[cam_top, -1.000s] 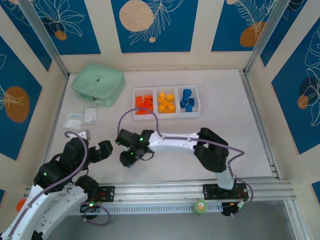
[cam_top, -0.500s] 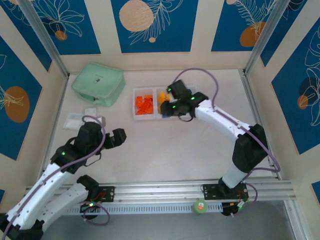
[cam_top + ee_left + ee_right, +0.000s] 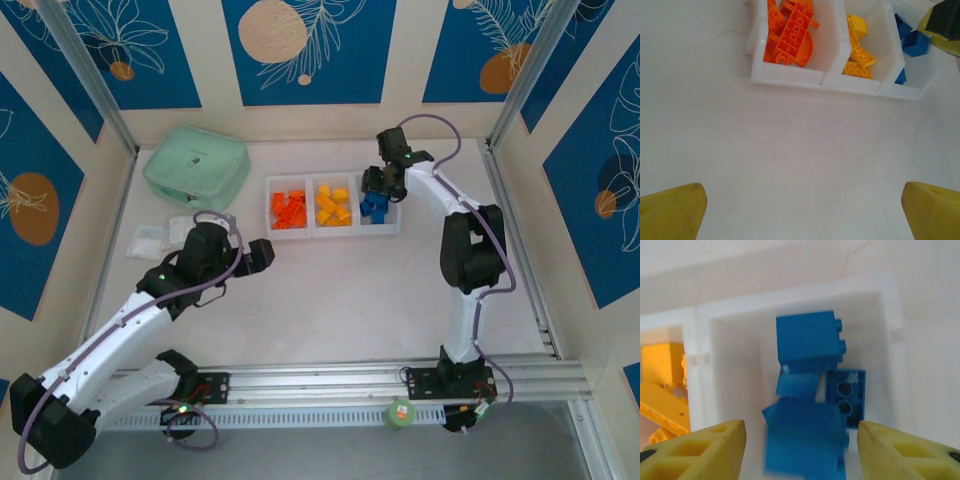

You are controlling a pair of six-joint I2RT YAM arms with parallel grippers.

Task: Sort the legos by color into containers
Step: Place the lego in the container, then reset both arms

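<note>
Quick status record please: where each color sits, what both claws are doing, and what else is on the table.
containers: three white bins joined in a row
red-orange legos: left bin
yellow-orange legos: middle bin
blue legos: right bin
left claw: open, empty, over bare table short of the bins
right claw: open, above the blue bin; a blurred blue brick lies between its fingers, no visible contact
other: mint green case and clear bags, far left
</note>
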